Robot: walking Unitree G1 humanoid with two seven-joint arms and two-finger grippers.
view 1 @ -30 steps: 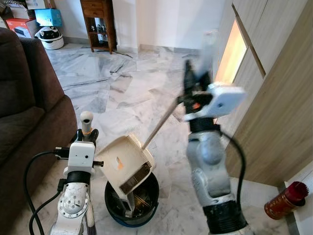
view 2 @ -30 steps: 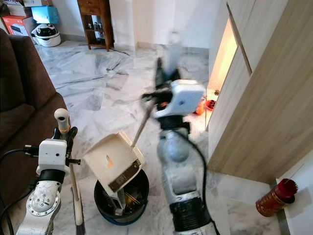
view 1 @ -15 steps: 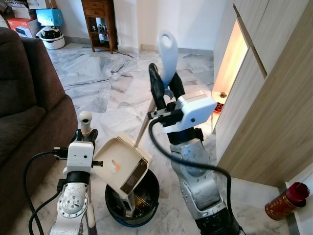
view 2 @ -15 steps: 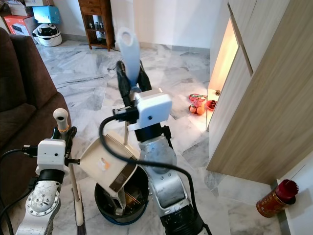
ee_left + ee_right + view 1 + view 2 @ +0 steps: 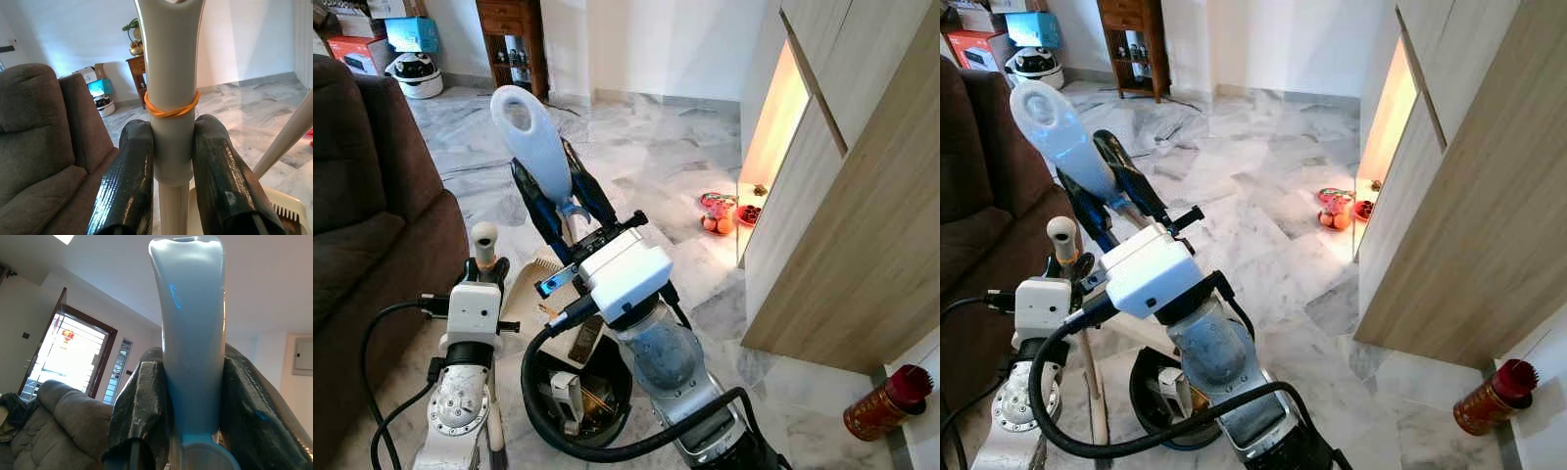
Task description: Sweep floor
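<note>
The pale blue dustpan handle [image 5: 530,137] is clamped between the fingers of the right gripper [image 5: 560,201], raised toward 11 o'clock above the black bin [image 5: 576,394]. The cream dustpan [image 5: 540,271] is seen just behind that arm, over the bin. The broom handle [image 5: 171,112], banded in orange, is clamped by the left gripper [image 5: 172,171] at 9 o'clock, beside the brown sofa [image 5: 367,225]
</note>
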